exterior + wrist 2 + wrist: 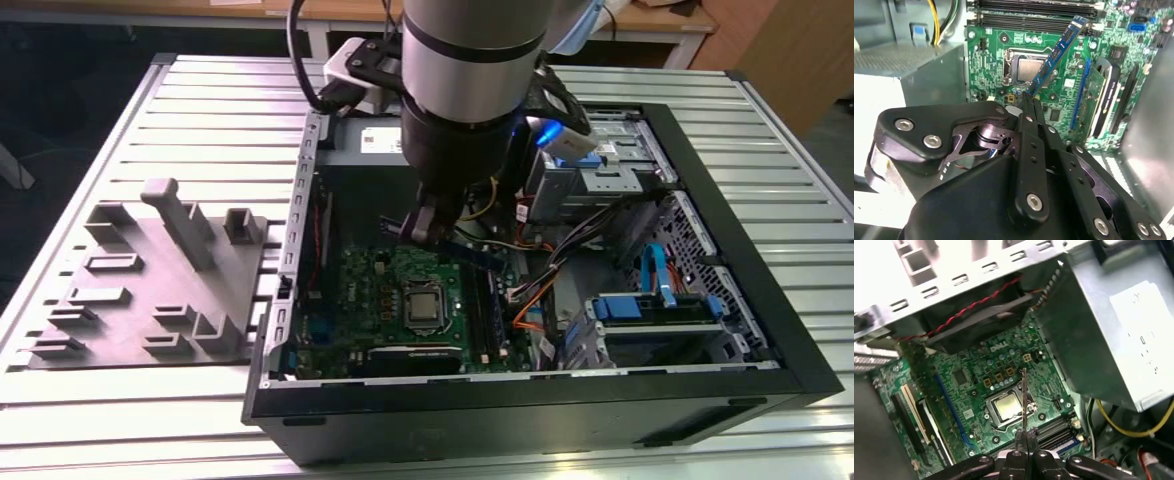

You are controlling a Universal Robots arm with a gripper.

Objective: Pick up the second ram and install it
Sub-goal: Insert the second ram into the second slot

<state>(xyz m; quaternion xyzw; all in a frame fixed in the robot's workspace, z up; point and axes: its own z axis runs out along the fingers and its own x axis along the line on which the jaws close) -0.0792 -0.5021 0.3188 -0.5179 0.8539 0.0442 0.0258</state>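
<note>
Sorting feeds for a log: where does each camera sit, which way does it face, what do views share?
Exterior view: off the arm, high, looking down into the open computer case; arm shows.
First wrist view: on the wrist, facing the motherboard past the claw.
Second wrist view: on the wrist, facing the motherboard over the claw.
Shared by both: claw holding ram stick.

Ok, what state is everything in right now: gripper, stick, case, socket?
Black two-finger gripper: shut on the ram stick.
Thin blue-green ram stick: held over the green motherboard, not in a slot.
Black computer case: open, side panel off.
Silver processor: seated in its socket, uncovered.
</note>
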